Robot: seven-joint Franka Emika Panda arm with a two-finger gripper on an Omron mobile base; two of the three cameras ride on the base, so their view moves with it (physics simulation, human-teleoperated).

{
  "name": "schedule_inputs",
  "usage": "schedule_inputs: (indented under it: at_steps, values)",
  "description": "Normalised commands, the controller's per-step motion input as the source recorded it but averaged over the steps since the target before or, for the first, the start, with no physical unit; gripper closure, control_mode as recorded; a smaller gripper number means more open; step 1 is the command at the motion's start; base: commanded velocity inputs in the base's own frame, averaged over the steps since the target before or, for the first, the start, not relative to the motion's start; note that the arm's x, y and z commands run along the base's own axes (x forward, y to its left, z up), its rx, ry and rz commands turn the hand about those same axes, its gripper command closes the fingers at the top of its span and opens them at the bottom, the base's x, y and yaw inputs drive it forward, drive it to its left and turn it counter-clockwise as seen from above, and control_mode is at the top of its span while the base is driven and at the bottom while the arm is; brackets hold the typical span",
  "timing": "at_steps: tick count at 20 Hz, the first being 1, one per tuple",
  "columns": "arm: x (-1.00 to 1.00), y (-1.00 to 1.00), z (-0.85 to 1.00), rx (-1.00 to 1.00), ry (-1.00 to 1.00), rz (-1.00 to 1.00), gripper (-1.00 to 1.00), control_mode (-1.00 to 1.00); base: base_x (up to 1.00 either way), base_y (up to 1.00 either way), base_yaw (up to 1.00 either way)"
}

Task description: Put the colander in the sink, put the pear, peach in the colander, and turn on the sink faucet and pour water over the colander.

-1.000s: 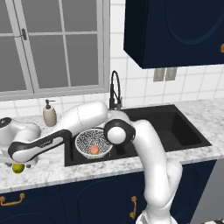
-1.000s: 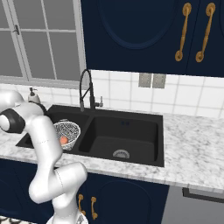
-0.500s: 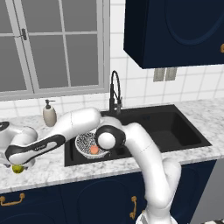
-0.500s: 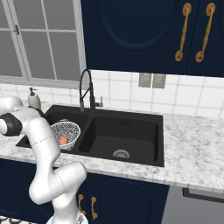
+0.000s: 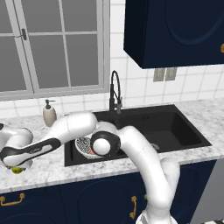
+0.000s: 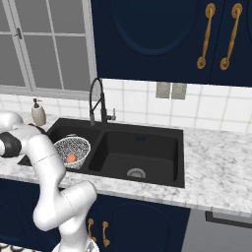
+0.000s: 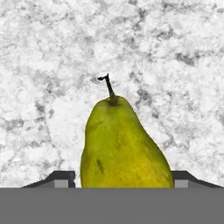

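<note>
The yellow-green pear [image 7: 122,144] lies on the marble counter with its dark stem pointing away from the hand. My gripper [image 7: 122,179] straddles it, one dark fingertip [image 7: 61,178] close to each side of its wide end. In the left base view the gripper [image 5: 17,167] is far left on the counter, with the pear [image 5: 15,170] showing beneath it. The white perforated colander [image 6: 74,146] sits in the left basin of the black sink [image 6: 142,147] and holds the orange peach [image 6: 71,157]. The black gooseneck faucet [image 6: 96,101] stands behind the sink.
A white soap dispenser [image 5: 49,113] stands on the counter behind the arm's reach, left of the sink. Dark blue wall cabinets [image 5: 175,30] hang above the right side. The counter's front edge runs just below the gripper.
The hand has come down lower and further left onto the pear. The jaws are still open around the pear.
</note>
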Motion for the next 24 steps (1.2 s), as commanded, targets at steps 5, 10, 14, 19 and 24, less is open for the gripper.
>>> schedule_inputs:
  at_steps: [5,10,14,19,24]
  values:
    - [-0.04,-0.7,0.38,-0.01,-0.01,-0.1,1.0,-1.0,0.0,0.0,0.0]
    - [-0.03,-1.0,0.67,0.05,-0.05,-0.06,1.0,-1.0,0.0,0.0,0.0]
    - [-0.08,-1.0,0.21,0.14,-0.07,-0.1,1.0,-1.0,0.0,0.0,0.0]
    - [-0.03,-1.0,-0.21,0.15,-0.11,-0.14,1.0,-1.0,0.0,0.0,0.0]
    - [0.09,-1.0,-0.28,0.17,-0.03,-0.16,1.0,-1.0,0.0,0.0,0.0]
